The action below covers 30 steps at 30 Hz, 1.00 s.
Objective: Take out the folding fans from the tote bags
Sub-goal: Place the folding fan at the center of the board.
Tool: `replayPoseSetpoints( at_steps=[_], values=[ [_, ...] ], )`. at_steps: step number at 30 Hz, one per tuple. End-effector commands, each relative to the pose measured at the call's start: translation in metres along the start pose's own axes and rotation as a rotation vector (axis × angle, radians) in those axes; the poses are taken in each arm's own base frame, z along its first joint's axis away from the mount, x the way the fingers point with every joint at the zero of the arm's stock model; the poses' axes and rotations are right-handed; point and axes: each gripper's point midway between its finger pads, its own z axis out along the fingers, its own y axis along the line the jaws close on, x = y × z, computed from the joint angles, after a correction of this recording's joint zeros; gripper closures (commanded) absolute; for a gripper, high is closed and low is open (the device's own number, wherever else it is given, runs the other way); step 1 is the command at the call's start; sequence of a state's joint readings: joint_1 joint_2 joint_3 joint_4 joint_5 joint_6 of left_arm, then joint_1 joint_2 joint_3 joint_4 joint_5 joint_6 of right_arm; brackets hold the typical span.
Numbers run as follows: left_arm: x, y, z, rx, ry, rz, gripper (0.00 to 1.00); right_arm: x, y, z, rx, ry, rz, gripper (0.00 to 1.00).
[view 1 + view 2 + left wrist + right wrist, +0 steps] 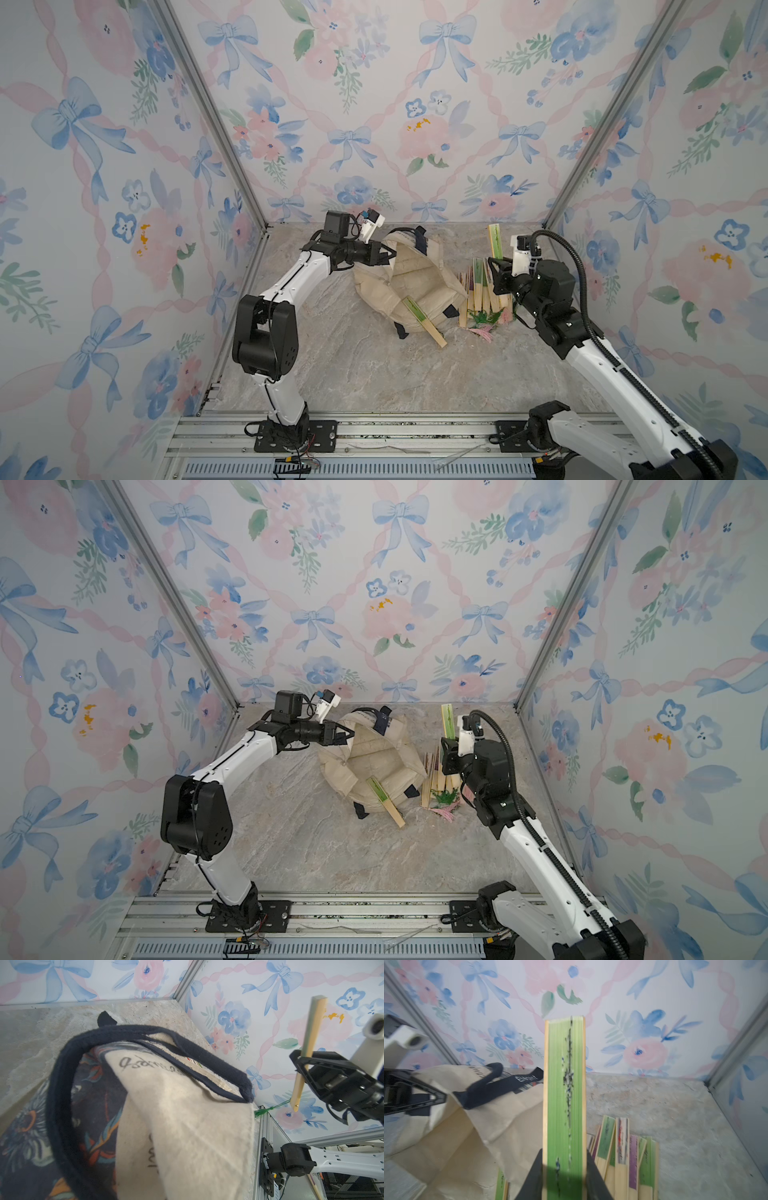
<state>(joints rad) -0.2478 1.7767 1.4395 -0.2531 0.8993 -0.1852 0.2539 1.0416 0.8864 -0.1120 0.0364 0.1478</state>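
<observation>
Folding fans [484,291] mostly piled just beside the tote bag [411,282]. One green fan [563,1095] is clamped upright by the right gripper [563,1167] above that pile; bag rim is pinched by the closed left gripper [390,254]. Step judged: set-down. Next: green fan to be lowered flat and released, then another fan [424,322], lying across the bag's near edge, to be picked.

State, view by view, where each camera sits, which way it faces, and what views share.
Top views: high above the front rail, looking down at the table; left arm, right arm, tote bag, fan pile show.
Left wrist: on the left arm, looking over the bag toward the right claw gripping the held fan.
Right wrist: behind the right claw, looking along the held fan to the back wall; left claw shows.
Shared: all show the held fan.
</observation>
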Motion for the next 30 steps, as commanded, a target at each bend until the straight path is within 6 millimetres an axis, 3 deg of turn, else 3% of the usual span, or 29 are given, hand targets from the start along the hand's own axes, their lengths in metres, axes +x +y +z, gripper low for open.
replayPoseSetpoints(
  at_steps=[1,4,11,13,16,19,24,27,30],
  values=[
    [-0.006,-0.011,-0.01,0.015,-0.028,0.024,1.0,0.043,-0.034,0.014,0.115,0.245,0.071,0.87],
    [-0.006,-0.012,-0.012,0.012,-0.034,0.024,1.0,0.063,-0.054,0.041,0.18,0.347,0.118,0.86],
    [-0.003,-0.013,-0.014,0.008,-0.037,0.024,1.0,0.108,-0.064,0.112,0.198,0.536,0.164,0.81],
    [-0.003,-0.015,-0.015,0.01,-0.039,0.026,1.0,0.126,-0.068,0.131,0.21,0.607,0.168,0.72],
    [-0.005,-0.016,-0.015,0.015,-0.041,0.027,1.0,0.135,-0.072,0.144,0.234,0.664,0.157,0.51],
    [-0.006,-0.014,-0.015,0.02,-0.042,0.022,1.0,0.125,-0.068,0.143,0.21,0.641,0.148,0.39],
    [-0.007,-0.01,-0.014,0.008,-0.049,0.011,1.0,0.101,-0.051,0.121,0.114,0.571,0.129,0.3],
    [-0.01,-0.008,-0.014,0.004,-0.059,0.002,1.0,0.075,-0.027,0.096,-0.018,0.479,0.134,0.3],
    [-0.012,-0.005,-0.013,0.004,-0.063,-0.008,1.0,0.057,0.013,0.071,-0.245,0.385,0.145,0.3]
  ],
)
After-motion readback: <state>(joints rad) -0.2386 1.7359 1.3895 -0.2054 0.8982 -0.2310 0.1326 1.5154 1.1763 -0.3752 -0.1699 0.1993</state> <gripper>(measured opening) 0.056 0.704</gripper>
